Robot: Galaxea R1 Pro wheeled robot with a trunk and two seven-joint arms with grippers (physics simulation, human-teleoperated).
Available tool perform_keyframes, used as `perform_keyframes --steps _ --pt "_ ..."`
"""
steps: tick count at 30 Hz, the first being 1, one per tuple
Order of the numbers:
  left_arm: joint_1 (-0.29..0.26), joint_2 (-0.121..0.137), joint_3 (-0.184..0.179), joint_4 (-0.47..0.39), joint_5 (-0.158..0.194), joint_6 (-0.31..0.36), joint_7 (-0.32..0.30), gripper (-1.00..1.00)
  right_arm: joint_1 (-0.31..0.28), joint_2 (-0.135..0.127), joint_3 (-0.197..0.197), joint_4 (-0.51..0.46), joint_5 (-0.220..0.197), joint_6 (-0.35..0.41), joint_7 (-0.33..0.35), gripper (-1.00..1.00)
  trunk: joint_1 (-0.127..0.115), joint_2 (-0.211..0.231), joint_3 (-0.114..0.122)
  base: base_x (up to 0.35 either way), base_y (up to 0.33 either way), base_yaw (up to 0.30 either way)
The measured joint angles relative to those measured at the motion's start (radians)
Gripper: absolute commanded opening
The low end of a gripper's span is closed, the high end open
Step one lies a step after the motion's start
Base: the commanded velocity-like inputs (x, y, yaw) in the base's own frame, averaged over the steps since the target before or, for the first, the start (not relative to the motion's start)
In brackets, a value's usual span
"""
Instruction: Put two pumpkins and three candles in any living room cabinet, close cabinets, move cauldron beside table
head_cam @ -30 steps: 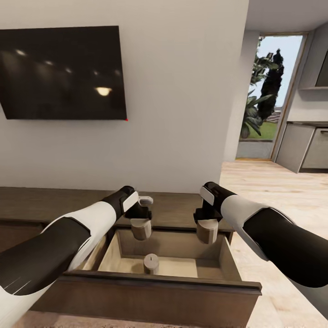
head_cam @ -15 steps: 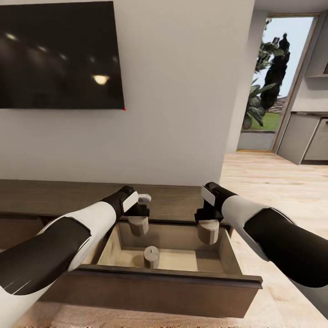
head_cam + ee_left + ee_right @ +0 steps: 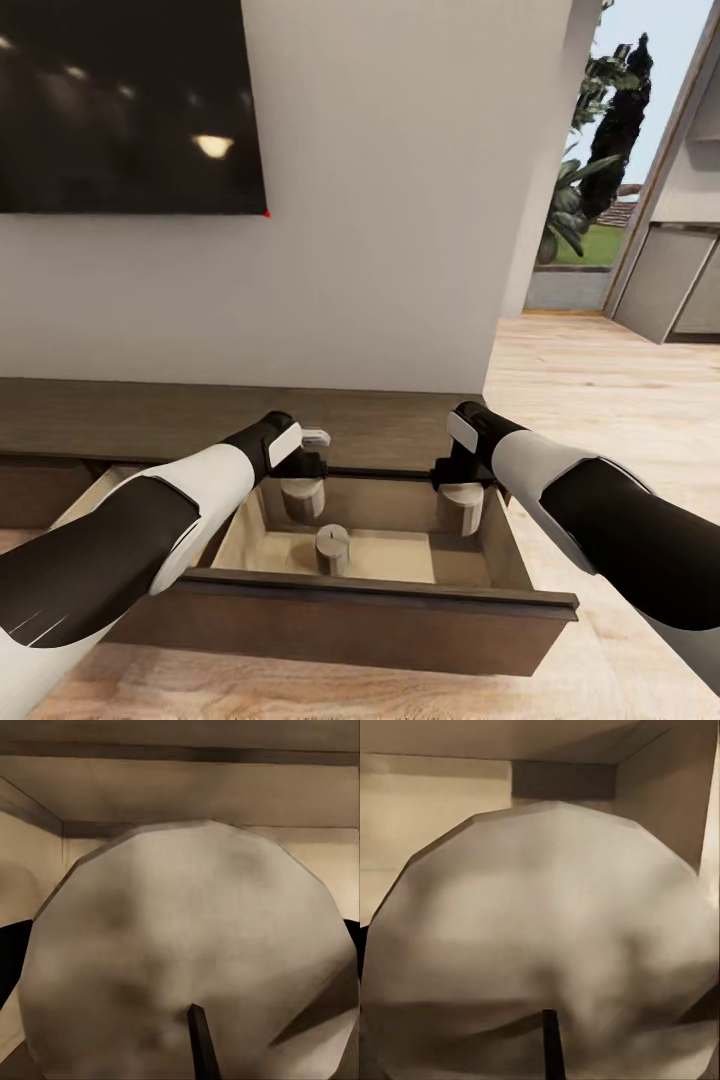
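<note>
The dark brown cabinet point(image 3: 150, 425) runs along the wall with one drawer point(image 3: 350, 620) pulled open, beige inside. One off-white candle point(image 3: 332, 549) stands upright on the drawer floor. My left gripper point(image 3: 302, 478) is shut on a second candle point(image 3: 303, 499), held just inside the drawer at its back left; its faceted end point(image 3: 187, 960) looms large in the left wrist view. My right gripper point(image 3: 460, 480) is shut on a third candle point(image 3: 460, 508), held at about rim level over the drawer's back right corner, seen close up as a pale end point(image 3: 540, 960) in the right wrist view. The pumpkins and the cauldron are out of view.
A black TV point(image 3: 120, 105) hangs on the white wall above the cabinet. Another drawer point(image 3: 85, 495) stands partly open at the left. Light wood floor point(image 3: 600, 400) stretches to the right toward a glass door point(image 3: 610, 170) and grey kitchen units point(image 3: 675, 290).
The head view has shifted downward and closer. Both grippers have lowered their candles from above the drawer rim down to about its level. The standing candle has not moved.
</note>
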Motion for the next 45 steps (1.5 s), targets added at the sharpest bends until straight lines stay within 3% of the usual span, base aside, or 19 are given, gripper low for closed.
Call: perform_keyframes --steps 6,8,13,19,36,39,45 --pt "0.000 0.000 -0.001 0.016 0.000 -0.017 -0.005 -1.00 0.000 -0.004 0.001 0.000 0.026 -0.023 0.061 -1.00 0.003 -0.001 -0.023 0.000 0.000 0.000" --pt "0.000 0.000 -0.001 0.017 0.000 -0.049 -0.005 -1.00 0.004 -0.006 -0.001 0.000 0.048 -0.048 0.095 -1.00 0.003 -0.002 -0.023 0.000 0.000 0.000" --pt "0.000 0.000 0.000 0.017 -0.001 -0.091 -0.004 -1.00 0.018 -0.013 0.003 0.000 0.148 -0.101 0.180 -1.00 0.003 -0.002 -0.023 0.000 0.000 0.000" --pt "0.000 0.000 0.002 0.018 0.000 -0.102 -0.004 -1.00 0.022 -0.023 -0.001 0.000 0.186 -0.118 0.217 -1.00 0.004 -0.002 -0.031 0.000 0.000 0.000" --pt "0.002 0.000 0.003 0.023 0.003 -0.074 0.008 -1.00 0.028 -0.029 -0.002 0.000 0.204 -0.143 0.224 -1.00 0.011 -0.006 -0.097 0.000 0.000 0.000" --pt "0.002 0.000 0.003 0.022 0.003 -0.083 0.007 -1.00 0.028 -0.029 -0.002 0.000 0.206 -0.182 0.224 -1.00 0.013 -0.007 -0.108 0.000 0.000 0.000" --pt "0.002 0.000 0.004 0.021 0.004 -0.114 0.008 -1.00 0.034 -0.034 -0.002 0.000 0.249 -0.219 0.228 -1.00 0.015 -0.008 -0.128 0.000 0.000 0.000"
